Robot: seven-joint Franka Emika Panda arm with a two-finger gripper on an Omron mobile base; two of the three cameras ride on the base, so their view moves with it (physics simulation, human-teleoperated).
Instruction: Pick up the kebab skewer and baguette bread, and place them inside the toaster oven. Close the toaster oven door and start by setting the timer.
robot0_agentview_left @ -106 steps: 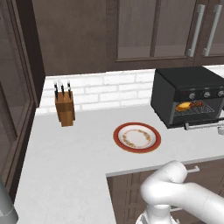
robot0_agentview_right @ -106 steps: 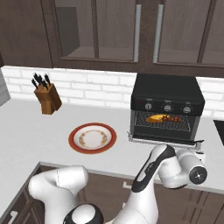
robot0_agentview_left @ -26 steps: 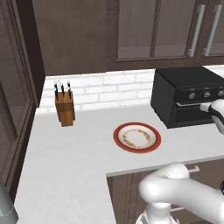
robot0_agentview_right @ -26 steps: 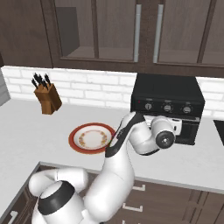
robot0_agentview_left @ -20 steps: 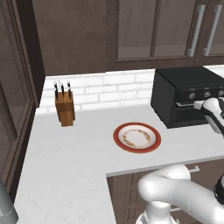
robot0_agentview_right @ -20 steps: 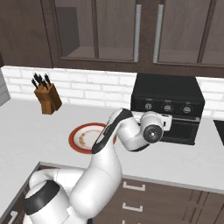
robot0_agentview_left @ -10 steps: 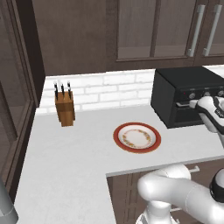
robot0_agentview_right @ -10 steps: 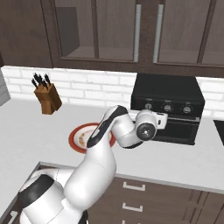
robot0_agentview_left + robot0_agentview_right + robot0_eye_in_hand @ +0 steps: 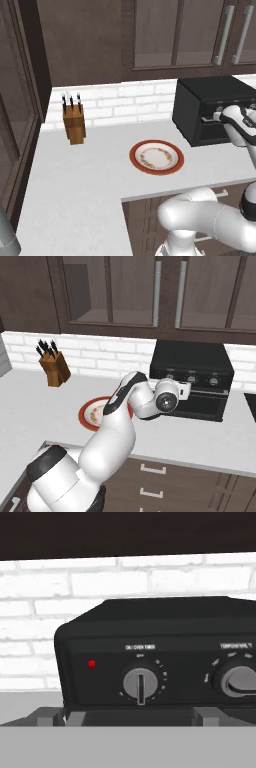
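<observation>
Three views, diff info in each. Left base cam: toaster oven [image 9: 210, 112] sits on the counter [image 9: 75, 180] at right, toaster oven door [image 9: 220, 131] up and shut, plate [image 9: 156, 156] just left of it, knife block [image 9: 74, 122] well apart by the brick wall. Right base cam gives the arm arcing over the plate [image 9: 95, 412], hand right up at the oven's knob row [image 9: 192, 378]. Hand cam goes close: left timer knob [image 9: 141, 684] dead centre w/ pointer straight down, red light [image 9: 91, 663] to its left, temp knob [image 9: 239, 681] at the right edge. Gripper [image 9: 184, 391] is in front of the control panel, jaws spread wide, nothing between them, not touching the knob. Skewer & bread can't be made out.
</observation>
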